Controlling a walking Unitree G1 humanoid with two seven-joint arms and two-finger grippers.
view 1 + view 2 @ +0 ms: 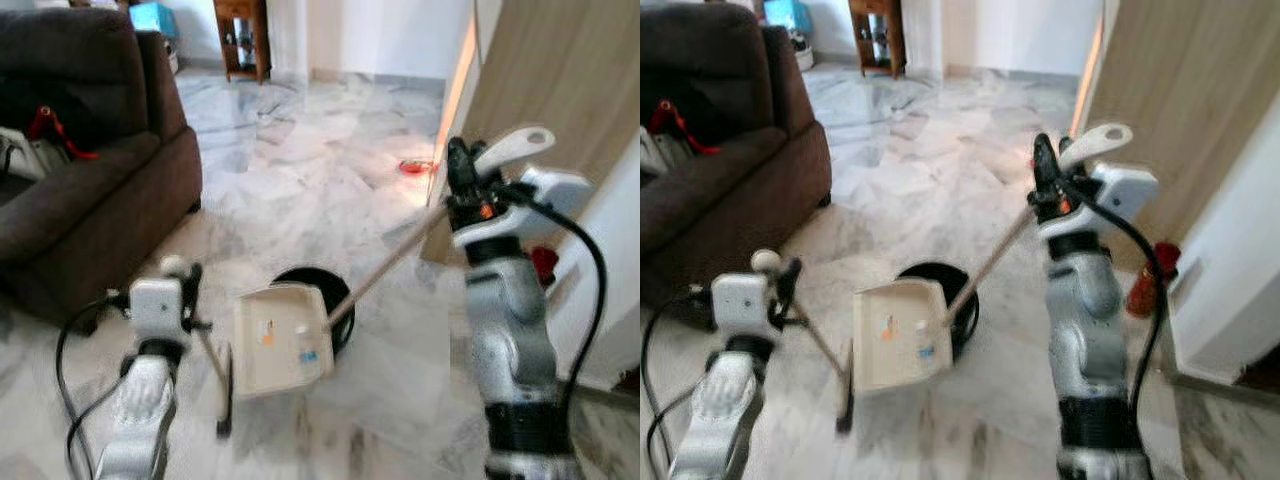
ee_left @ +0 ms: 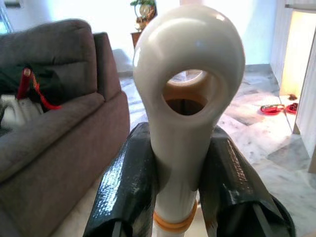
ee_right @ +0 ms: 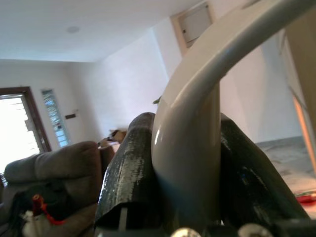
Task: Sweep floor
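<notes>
Right hand (image 1: 470, 185) is pinching the dustpan (image 1: 282, 340) handle, holding it off the floor (image 1: 300, 170); left hand (image 1: 185, 290) is pinching the broom (image 1: 215, 385) to sweep in.

One dustpan (image 1: 282, 340), centre. One broom (image 1: 218, 385), at 7 o'clock. Two grippers: left (image 1: 188, 285) at 8 o'clock, right (image 1: 462, 175) at 3 o'clock. One sofa (image 1: 90, 180), at 10 o'clock. One wooden cabinet (image 1: 243, 35), at 12 o'clock.
</notes>
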